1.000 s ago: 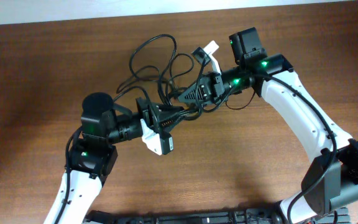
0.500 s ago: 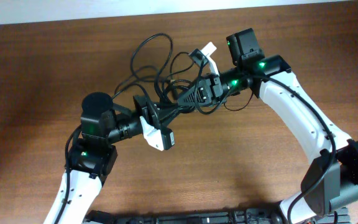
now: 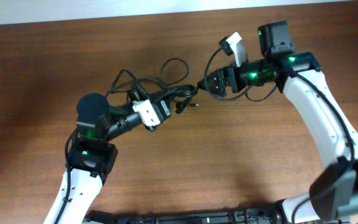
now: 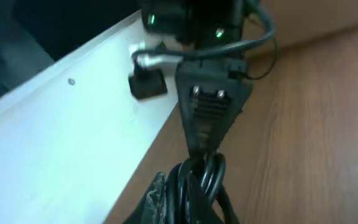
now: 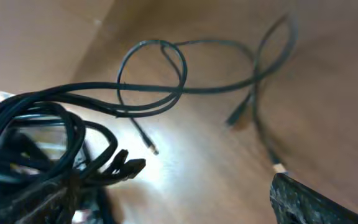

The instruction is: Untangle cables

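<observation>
The cables point(image 3: 143, 86) are thin black cords held up in loops above the brown table, with one loop point(image 3: 175, 65) further back and a small plug end point(image 3: 195, 104) hanging above the wood. My left gripper point(image 3: 174, 98) is shut on a bunch of these cables point(image 4: 199, 184), which stand pinched between its fingers point(image 4: 156, 196). My right gripper point(image 3: 209, 82) hangs open just right of that bunch. In its own view the right gripper point(image 5: 179, 211) shows one finger point(image 5: 309, 202) far right. The cables point(image 5: 33, 149) crowd the left side, and a black plug point(image 5: 128, 167) pokes out.
The table's far edge meets a white strip point(image 3: 166, 7) well behind the cable loops. Loose cord loops point(image 5: 157, 68) and plug tips point(image 5: 152, 149) hang in the air ahead of the right gripper. The right arm point(image 3: 319, 118) spans the right side.
My right gripper has opened, let go of the cables and moved to the right and forward. My left gripper has closed on the bunch and moved it a little forward.
</observation>
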`<state>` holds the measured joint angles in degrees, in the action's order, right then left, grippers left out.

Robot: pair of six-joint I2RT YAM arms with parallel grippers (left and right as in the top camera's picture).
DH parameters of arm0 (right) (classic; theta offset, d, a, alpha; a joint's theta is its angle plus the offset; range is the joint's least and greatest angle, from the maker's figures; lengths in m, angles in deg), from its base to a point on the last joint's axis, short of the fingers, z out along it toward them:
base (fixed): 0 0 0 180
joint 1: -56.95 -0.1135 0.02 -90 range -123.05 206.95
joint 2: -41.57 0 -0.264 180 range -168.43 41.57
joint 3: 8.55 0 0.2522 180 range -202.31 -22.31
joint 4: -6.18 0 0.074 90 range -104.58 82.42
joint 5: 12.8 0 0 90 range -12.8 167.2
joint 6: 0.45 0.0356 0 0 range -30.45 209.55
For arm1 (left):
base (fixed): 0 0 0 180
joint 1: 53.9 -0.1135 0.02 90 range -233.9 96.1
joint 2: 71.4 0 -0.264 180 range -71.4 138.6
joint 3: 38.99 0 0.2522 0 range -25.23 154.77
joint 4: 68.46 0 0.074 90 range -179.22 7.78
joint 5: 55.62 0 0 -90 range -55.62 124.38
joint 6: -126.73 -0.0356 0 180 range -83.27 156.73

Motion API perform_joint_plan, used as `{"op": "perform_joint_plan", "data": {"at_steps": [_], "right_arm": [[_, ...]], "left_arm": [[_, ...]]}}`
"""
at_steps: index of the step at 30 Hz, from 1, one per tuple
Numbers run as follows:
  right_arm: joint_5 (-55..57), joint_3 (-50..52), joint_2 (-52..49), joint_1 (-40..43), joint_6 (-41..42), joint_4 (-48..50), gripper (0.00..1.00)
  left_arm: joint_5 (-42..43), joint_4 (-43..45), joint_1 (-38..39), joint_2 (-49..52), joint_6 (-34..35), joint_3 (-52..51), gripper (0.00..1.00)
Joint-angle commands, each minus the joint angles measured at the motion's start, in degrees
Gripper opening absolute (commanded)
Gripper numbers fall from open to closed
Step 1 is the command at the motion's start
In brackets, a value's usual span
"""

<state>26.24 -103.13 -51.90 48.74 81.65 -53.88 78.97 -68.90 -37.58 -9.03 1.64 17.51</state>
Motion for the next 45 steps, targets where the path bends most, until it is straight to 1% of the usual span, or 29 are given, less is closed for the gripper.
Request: {"op": "perform_joint_plan", "data": {"at_steps": [1, 3, 5, 7, 9, 10, 13, 14, 15, 16, 18, 19, 21, 24, 25, 26, 27, 28, 31, 33, 34, 35, 36, 37, 39, 40, 41, 44, 45], "right_arm": [[11.08, -1.27, 10.21, -0.02, -7.69, -0.52, 0.98], [12.94, -1.27, 16.57, -0.02, -12.46, -1.33, 0.99], [12.87, -1.27, 24.04, -0.02, -25.57, -4.66, 0.98], [12.26, -1.27, 26.03, -0.09, -32.63, -8.41, 0.97], [11.98, -1.27, 26.58, -0.09, -35.89, -9.64, 0.97], [8.68, -1.27, 26.58, -0.09, -41.20, -10.29, 0.94], [4.61, -1.27, 26.58, -0.09, -48.96, -10.29, 0.88], [4.63, -1.27, 26.58, -0.09, -50.84, -10.25, 0.84], [4.61, -1.27, 26.58, -0.09, -51.91, -10.27, 0.72], [4.59, -1.27, 26.58, -0.09, -51.89, -10.45, 0.69], [3.69, -1.27, 26.58, -0.09, -51.91, -10.51, 0.66], [1.09, -1.27, 26.58, -0.09, -54.40, -11.37, 0.62], [-0.35, -1.27, 26.58, -0.09, -55.98, -12.76, 0.57], [-2.43, -1.27, 26.58, -0.09, -56.00, -13.53, 0.36], [-2.69, -1.27, 26.58, -0.09, -55.98, -13.51, 0.16], [-2.89, -1.27, 26.58, -0.09, -55.95, -13.53, 0.07], [-4.46, -1.27, 26.58, -0.09, -55.98, -13.49, 0.04], [-5.57, -1.27, 26.58, -0.09, -55.95, -13.51, 0.04], [-5.90, -1.27, 26.58, -0.09, -55.95, -13.55, 0.09], [-5.92, -1.27, 26.58, -0.09, -55.95, -13.77, 0.04], [-5.84, -1.27, 26.58, -0.09, -55.95, -14.40, 0.04], [-5.49, -1.27, 26.58, -0.09, -55.95, -15.10, 0.04], [-4.48, -1.27, 26.58, -0.07, -55.98, -15.63, 0.04], [-2.40, -1.27, 26.64, -0.07, -55.98, -15.96, 0.04], [-2.16, -1.27, 26.91, -0.07, -59.69, -16.02, 0.04], [-2.16, -1.27, 27.02, -0.07, -62.36, -16.02, 0.04], [-2.40, -1.27, 27.02, -0.07, -65.40, -15.98, 0.04], [-2.45, -1.27, 27.02, -0.07, -68.28, -16.17, 0.04], [-2.47, -1.27, 27.02, -0.07, -71.28, -17.44, 0.04]], "left_arm": [[-1.20, 2.91, -0.33, -0.37, 15.28, 0.28, 0.00], [-1.16, 4.72, -0.33, -0.37, 20.20, 0.28, 0.00], [-0.90, 6.71, -0.33, -0.37, 27.39, 0.28, 0.00], [-0.22, 9.25, -0.33, -0.35, 35.69, 0.28, 0.00], [5.88, 13.38, -0.20, -0.37, 40.87, 0.28, 0.00], [6.88, 15.89, 0.76, -0.37, 44.39, 0.28, 0.00], [7.13, 16.65, 3.63, -0.35, 46.23, 0.28, 0.00], [7.10, 16.70, 5.46, -0.35, 46.23, 0.28, 0.00], [7.08, 16.72, 6.97, -0.35, 46.23, 0.28, 0.00], [6.99, 16.74, 7.82, -0.35, 46.21, 0.28, 0.00], [6.71, 17.70, 8.09, -0.35, 46.25, 0.28, 0.00], [6.80, 19.41, 8.09, -0.35, 47.12, 0.28, 0.00], [6.64, 22.10, 8.09, -0.35, 48.41, 0.28, 0.00], [6.64, 22.25, 8.09, -0.35, 49.44, 0.28, 0.00], [6.67, 22.16, 8.09, -0.35, 49.44, 0.28, 0.00], [6.67, 22.18, 8.09, -0.35, 49.44, 0.28, 0.00], [6.69, 22.18, 8.09, -0.35, 49.46, 0.28, 0.00], [6.67, 22.21, 8.11, -0.35, 49.92, 0.28, 0.00], [6.62, 22.23, 9.88, -0.35, 50.07, 0.28, 0.00], [5.97, 22.23, 11.76, -0.35, 50.05, 0.28, 0.00], [5.97, 22.21, 11.80, -0.35, 50.05, 0.28, 0.00], [5.60, 22.18, 11.65, -0.35, 50.05, 0.28, 0.10], [3.93, 21.84, 11.65, -0.35, 50.07, 0.28, 0.26], [1.55, 20.50, 11.65, -0.35, 50.07, 0.28, 0.99], [0.76, 20.06, 10.95, -0.37, 51.32, 0.28, 0.99], [1.01, 19.98, 9.73, -0.35, 54.29, 0.28, 0.99], [3.19, 20.02, 8.22, -0.35, 56.41, 0.28, 0.99], [15.52, 20.02, 3.76, -0.35, 56.50, 0.28, 0.99], [18.86, 19.98, 2.01, -0.35, 56.50, 0.28, 0.99]]}}
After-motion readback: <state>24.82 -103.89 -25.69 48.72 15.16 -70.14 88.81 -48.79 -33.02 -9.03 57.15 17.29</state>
